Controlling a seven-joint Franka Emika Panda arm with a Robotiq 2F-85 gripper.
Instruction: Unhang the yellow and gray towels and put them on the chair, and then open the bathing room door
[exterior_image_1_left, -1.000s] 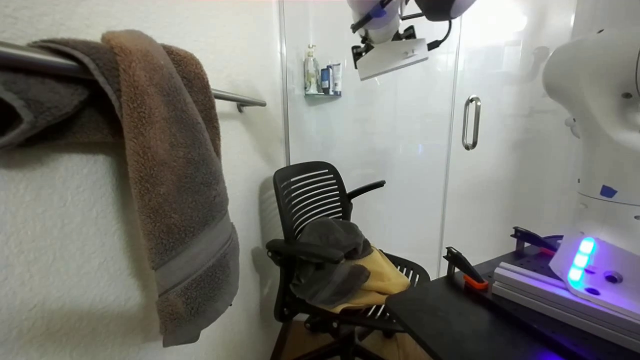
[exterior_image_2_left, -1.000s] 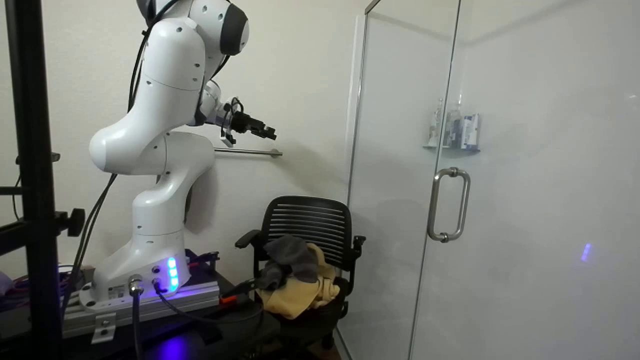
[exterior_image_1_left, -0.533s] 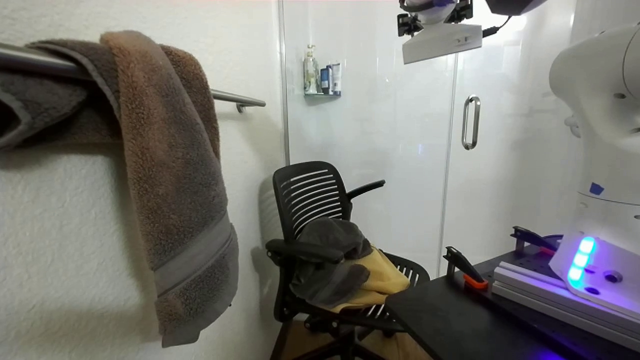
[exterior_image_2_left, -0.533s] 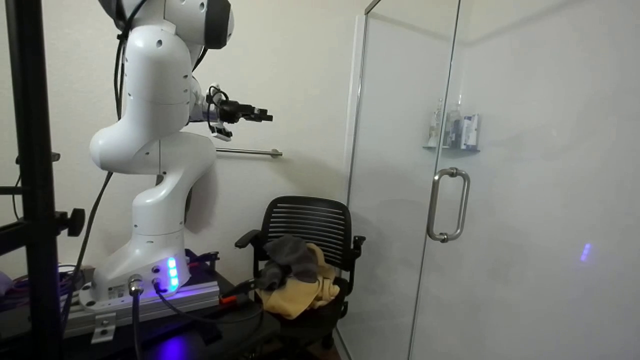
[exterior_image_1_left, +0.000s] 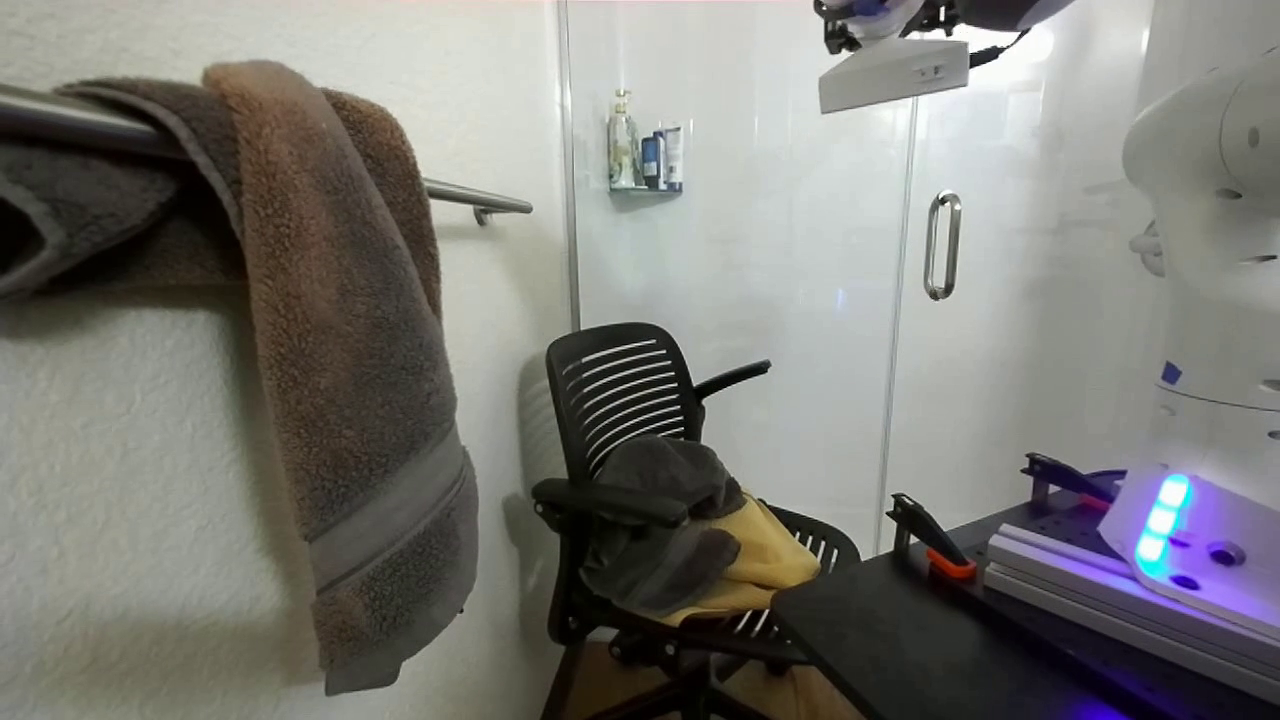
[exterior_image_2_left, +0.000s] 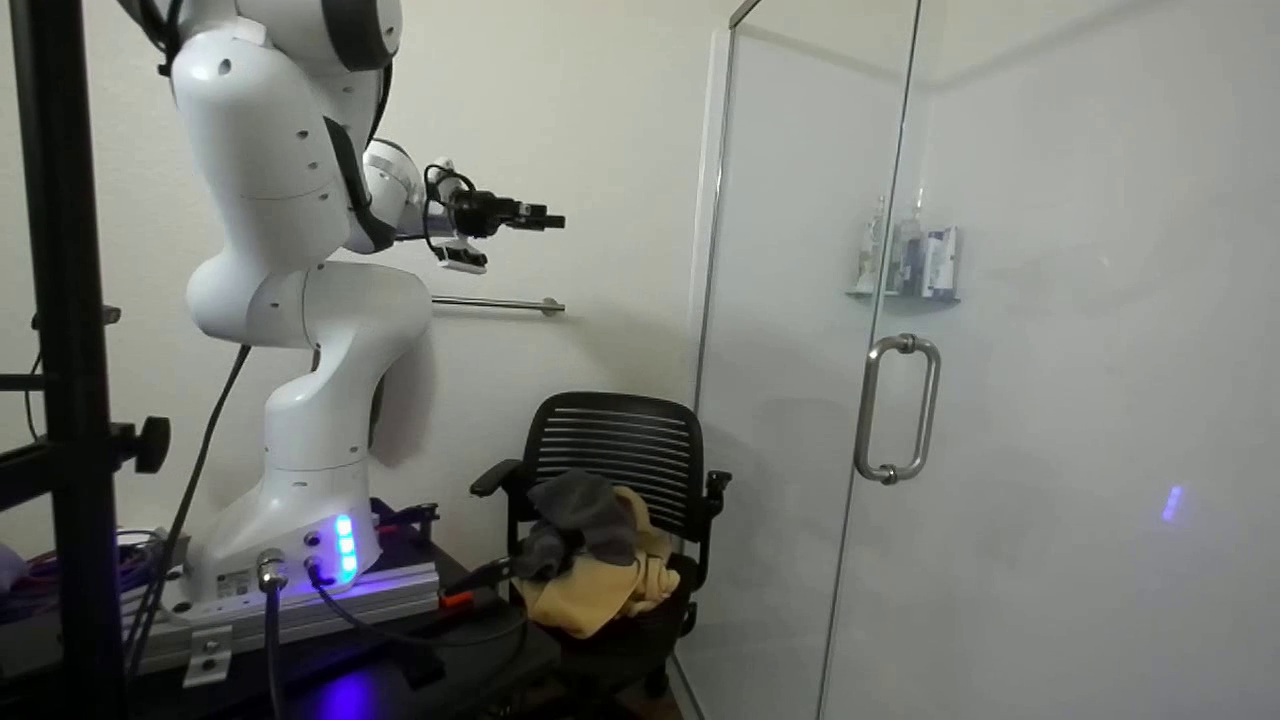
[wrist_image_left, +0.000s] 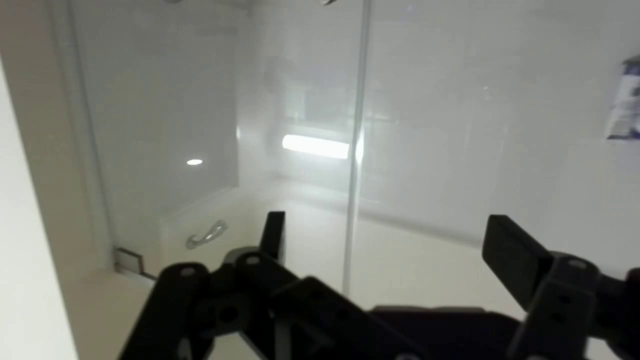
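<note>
The yellow towel (exterior_image_1_left: 768, 550) and the gray towel (exterior_image_1_left: 665, 475) lie bunched together on the seat of the black chair (exterior_image_1_left: 618, 365). In an exterior view the gray towel (exterior_image_2_left: 590, 510) lies partly over the yellow towel (exterior_image_2_left: 590, 595). The glass door (exterior_image_2_left: 1050, 400) appears shut, with a metal handle (exterior_image_2_left: 868, 410); the handle (exterior_image_1_left: 942, 245) shows in both exterior views. My gripper (exterior_image_2_left: 558, 218) is high above the chair, roughly level, apart from towels and door. In the wrist view my gripper (wrist_image_left: 387, 225) is open and empty, facing the glass.
A brown-gray towel (exterior_image_1_left: 350, 380) hangs on a metal rail (exterior_image_1_left: 475, 193) on the wall. Bottles (exterior_image_1_left: 650, 158) stand on a corner shelf behind glass. The black table (exterior_image_1_left: 900, 630) with clamps borders the chair. A black post (exterior_image_2_left: 70, 350) stands beside the arm.
The arm has swung back and the gripper has risen slightly and turned from tilted down to about level. In an exterior view the wrist has shifted right. Towels, chair and door have not moved.
</note>
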